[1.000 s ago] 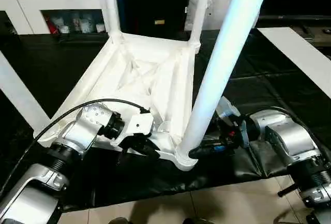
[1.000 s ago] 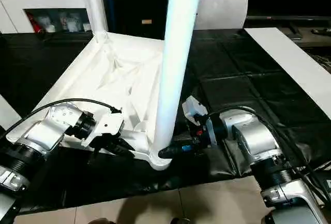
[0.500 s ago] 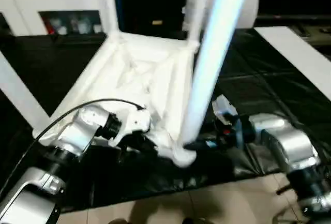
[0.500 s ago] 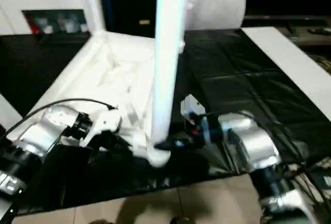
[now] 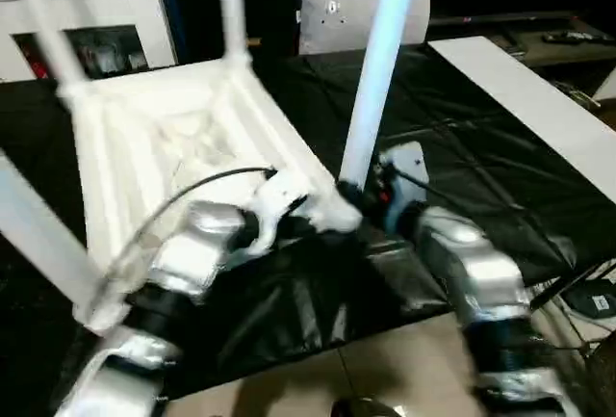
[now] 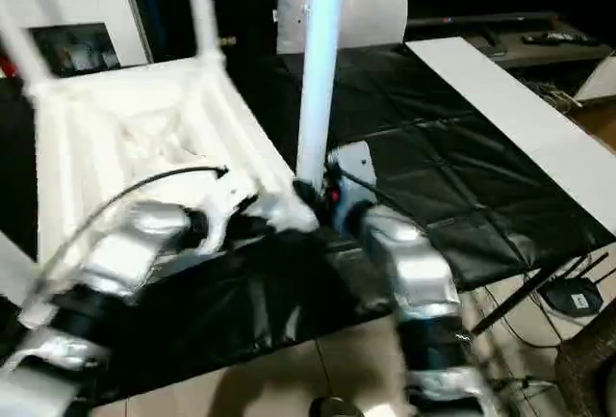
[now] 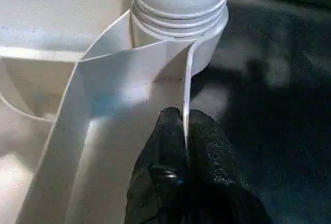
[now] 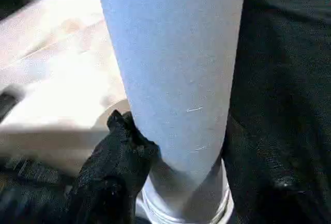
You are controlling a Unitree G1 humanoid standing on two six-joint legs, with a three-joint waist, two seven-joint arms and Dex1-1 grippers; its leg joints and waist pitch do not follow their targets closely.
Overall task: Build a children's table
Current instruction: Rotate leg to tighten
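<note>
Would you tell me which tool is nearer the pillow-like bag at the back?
Right. The right tool holds the near leg, closer to the bag; the left tool pinches the tabletop rim beside it.

Both forearms are silver-grey metal with rounded casings, each ending in a dark ribbed ring towards the elbow. A thin black cable (image 5: 183, 195) arcs over the left forearm (image 5: 183, 263) to a white wrist block. The right forearm (image 5: 462, 268) carries a white camera housing (image 5: 399, 165) at the wrist, with a small red part beside it. The fingers (image 7: 170, 146) are black, with a grainy, rubbery surface and rounded tips.
</note>
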